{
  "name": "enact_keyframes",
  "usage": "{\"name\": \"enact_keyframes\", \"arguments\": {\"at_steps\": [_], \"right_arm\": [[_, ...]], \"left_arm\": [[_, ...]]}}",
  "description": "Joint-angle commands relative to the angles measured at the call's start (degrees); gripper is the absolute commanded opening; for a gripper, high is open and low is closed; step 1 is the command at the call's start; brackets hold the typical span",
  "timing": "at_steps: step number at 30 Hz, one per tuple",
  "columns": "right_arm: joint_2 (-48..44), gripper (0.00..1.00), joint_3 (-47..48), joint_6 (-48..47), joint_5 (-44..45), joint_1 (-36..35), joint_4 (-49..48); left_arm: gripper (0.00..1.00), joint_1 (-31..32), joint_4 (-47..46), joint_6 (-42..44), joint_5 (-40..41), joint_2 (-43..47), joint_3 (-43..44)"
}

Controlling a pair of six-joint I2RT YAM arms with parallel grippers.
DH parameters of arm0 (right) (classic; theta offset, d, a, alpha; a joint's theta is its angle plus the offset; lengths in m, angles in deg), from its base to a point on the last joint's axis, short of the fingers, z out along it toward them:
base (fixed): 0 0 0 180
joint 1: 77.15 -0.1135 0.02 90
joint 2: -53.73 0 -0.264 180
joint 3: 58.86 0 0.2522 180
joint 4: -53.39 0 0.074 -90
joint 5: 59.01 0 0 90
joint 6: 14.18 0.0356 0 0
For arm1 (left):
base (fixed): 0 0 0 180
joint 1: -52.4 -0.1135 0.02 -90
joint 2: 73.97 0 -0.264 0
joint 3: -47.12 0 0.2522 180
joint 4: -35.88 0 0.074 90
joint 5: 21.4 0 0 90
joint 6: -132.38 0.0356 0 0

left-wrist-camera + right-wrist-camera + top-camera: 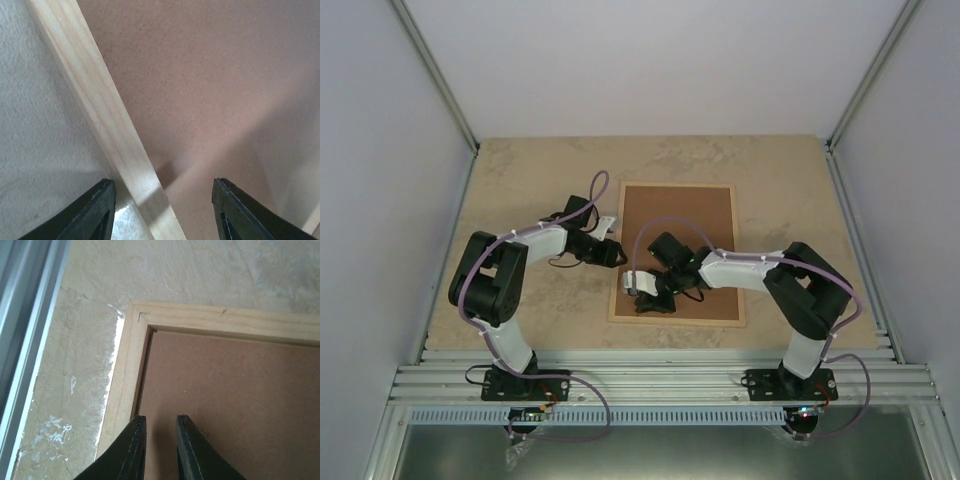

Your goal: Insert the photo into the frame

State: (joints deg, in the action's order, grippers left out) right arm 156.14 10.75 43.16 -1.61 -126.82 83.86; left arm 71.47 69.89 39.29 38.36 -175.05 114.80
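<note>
Locate the frame point(677, 186) at the centre of the top view, lying flat on the table point(520, 190). It is a rectangle of thin, pale wooden slats with visible grain (the corner joint shows as a straight seam in the right wrist view). Inside the slats sits a flat brown fibreboard panel point(705, 220), matte and finely speckled, filling the whole opening. The table surface is mottled beige, stone-like in pattern, with white scuffs beside the frame's lower left corner.

Check the left gripper point(162, 186) at the frame's left slat, about midway along it. Its black fingers are spread wide, one on the table side and one on the panel side, with the slat running between them and nothing grasped.

Check the right gripper point(161, 420) at the frame's lower left corner. Its fingers stand a narrow gap apart, just inside the slat, gripping nothing. You cannot tell whether either pair of fingertips touches the surface.
</note>
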Motion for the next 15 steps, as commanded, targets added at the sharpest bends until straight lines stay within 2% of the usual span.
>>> {"name": "enact_keyframes", "arguments": {"at_steps": [1,15], "right_arm": [[1.5,0.19,-1.1,2.3,4.4,-1.9,-3.5],[4.8,0.21,1.2,3.6,5.3,-4.0,0.2]], "left_arm": [[0.55,-0.3,1.6,0.0,3.1,-3.8,-1.4],[0.53,-0.2,1.4,3.0,3.5,-4.4,-3.3]]}}
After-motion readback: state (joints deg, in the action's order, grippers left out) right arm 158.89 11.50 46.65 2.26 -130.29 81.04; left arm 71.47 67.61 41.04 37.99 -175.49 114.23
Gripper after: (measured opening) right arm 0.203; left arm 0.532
